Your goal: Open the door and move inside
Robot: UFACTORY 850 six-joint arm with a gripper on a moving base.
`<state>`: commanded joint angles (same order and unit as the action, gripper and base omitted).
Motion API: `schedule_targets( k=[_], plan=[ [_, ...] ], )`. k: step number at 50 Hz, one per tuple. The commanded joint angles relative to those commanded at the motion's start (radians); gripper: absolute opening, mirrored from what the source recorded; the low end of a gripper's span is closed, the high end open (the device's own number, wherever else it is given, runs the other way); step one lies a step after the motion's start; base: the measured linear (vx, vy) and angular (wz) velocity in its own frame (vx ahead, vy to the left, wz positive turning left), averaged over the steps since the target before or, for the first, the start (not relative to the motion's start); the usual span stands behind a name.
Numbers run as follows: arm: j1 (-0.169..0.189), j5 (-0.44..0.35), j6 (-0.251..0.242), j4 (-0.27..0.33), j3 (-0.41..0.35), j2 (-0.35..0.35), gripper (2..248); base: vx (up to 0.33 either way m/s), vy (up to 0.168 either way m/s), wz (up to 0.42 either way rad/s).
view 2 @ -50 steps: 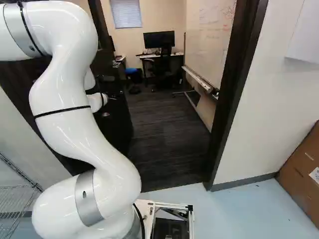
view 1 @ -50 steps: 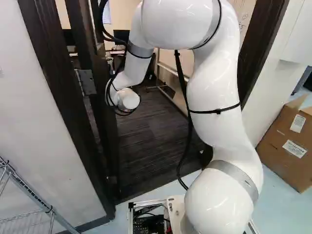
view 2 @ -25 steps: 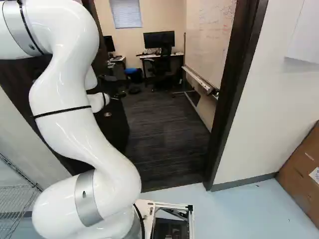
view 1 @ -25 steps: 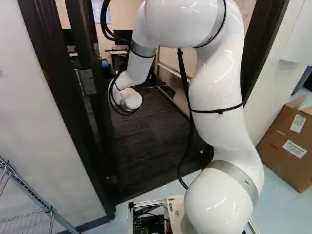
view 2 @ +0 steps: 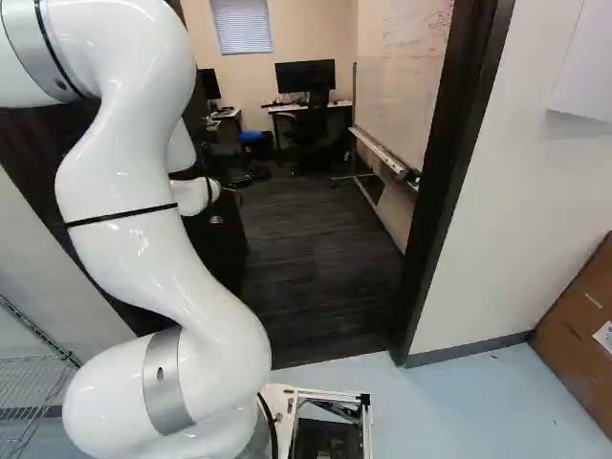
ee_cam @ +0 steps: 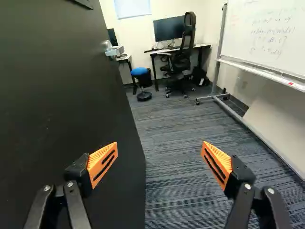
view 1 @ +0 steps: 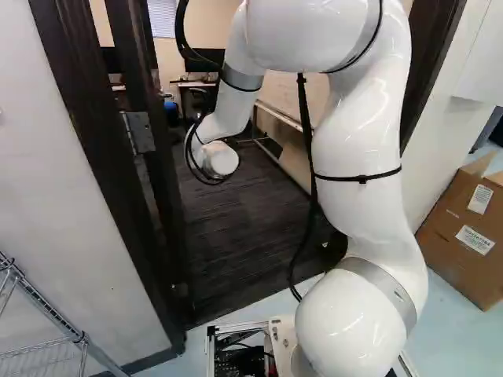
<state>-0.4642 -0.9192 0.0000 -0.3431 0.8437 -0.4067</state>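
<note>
Arm (view 1: 357,208) is swinging rightward in the left base view, the base (view 1: 284,338) staying put. The pincer (ee_cam: 160,144) is hanging with fingers apart, gripping nothing. Left of middle in the right base view, the door (view 2: 222,247) is standing open inward, probably allowing entry.

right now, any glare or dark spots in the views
Left base view: bright glints on the glossy white arm; right base view: glints there too, dark grey carpet dimmer than the pale blue floor; wrist view: the flat black door reads almost uniformly dark.
</note>
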Motion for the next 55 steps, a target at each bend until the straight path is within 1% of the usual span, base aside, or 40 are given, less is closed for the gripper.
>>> schedule_targets(
  k=[5, 18, 31, 43, 55],
  plan=[
    [0.013, 0.000, 0.000, 0.000, -0.010, 0.008, 247, 0.000, 0.000, 0.000],
    [0.017, 0.000, 0.000, 0.004, -0.018, 0.015, 247, 0.000, 0.000, 0.000],
    [0.033, 0.002, 0.000, 0.016, -0.044, 0.039, 247, 0.000, 0.000, 0.000],
    [0.058, 0.005, 0.000, 0.035, -0.085, 0.076, 247, 0.000, 0.000, 0.000],
    [0.094, 0.008, 0.000, 0.062, -0.144, 0.129, 247, 0.000, 0.000, 0.000]
  ],
)
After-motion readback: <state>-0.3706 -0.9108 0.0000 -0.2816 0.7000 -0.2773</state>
